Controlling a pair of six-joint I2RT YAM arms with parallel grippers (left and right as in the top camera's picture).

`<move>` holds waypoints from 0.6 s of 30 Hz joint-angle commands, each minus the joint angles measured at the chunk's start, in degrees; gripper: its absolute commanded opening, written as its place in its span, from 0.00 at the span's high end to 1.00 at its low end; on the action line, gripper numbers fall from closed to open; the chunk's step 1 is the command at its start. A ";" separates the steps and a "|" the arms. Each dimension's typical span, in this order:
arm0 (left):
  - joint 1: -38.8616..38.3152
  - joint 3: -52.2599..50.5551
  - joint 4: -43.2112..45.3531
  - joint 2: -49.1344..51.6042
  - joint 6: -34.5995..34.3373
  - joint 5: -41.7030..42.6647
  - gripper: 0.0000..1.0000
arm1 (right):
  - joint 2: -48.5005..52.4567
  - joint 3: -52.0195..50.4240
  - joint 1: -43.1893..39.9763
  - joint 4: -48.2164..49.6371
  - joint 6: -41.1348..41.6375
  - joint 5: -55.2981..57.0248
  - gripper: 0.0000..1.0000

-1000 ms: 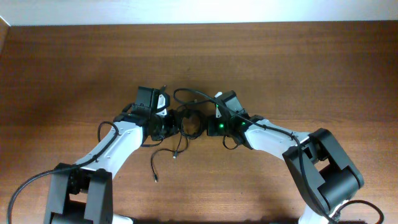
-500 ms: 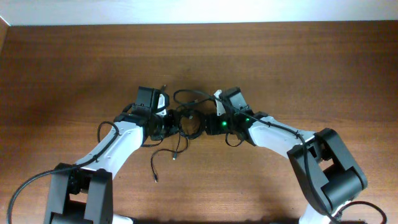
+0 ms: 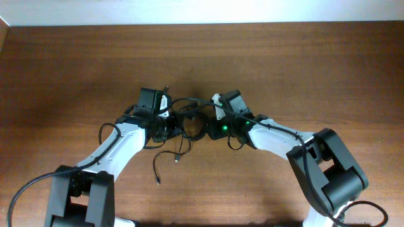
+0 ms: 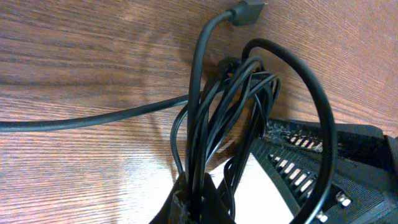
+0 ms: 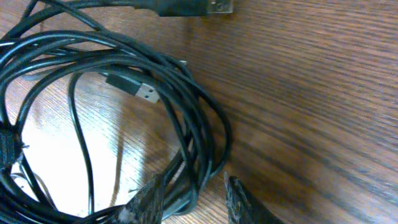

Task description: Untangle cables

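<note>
Overhead: cables (image 3: pixel 190 118) knotted in a coil on the table (image 3: pixel 303 69), directly between the two arms. Left end effector (image 4: pixel 193 202) clamped on a bunch of strands (left wrist view). Right end effector (image 5: pixel 189 194) open, straddling the coil's rim. Separation axis likely left-right.

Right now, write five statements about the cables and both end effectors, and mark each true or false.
1. The cables lie on a wooden table. True.
2. A USB plug lies inside their coil. True.
3. The left end effector hangs clear of the cables. False: several strands are bunched in its grip.
4. The right end effector is clamped shut. False: its fingers stand apart, with strands between them.
5. One loose cable end trails away from the bundle. True.
</note>
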 commanded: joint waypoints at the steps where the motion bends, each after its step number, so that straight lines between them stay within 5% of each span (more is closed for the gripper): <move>1: -0.07 -0.37 0.02 -0.48 0.98 -0.35 1.00 | 1.81 0.85 0.68 0.20 -0.72 2.40 0.77; 10: -0.07 -0.37 0.07 -0.48 0.98 -0.37 1.00 | 3.43 0.83 0.76 1.73 -0.70 2.38 0.82; 13: -0.07 -0.37 0.04 -0.48 1.01 -0.39 1.00 | 4.98 0.85 0.96 3.06 -0.50 2.10 0.96; 18: -0.07 -0.37 0.02 -0.48 0.94 -2.67 1.00 | -3.52 0.90 -4.17 -3.21 1.18 -13.40 0.96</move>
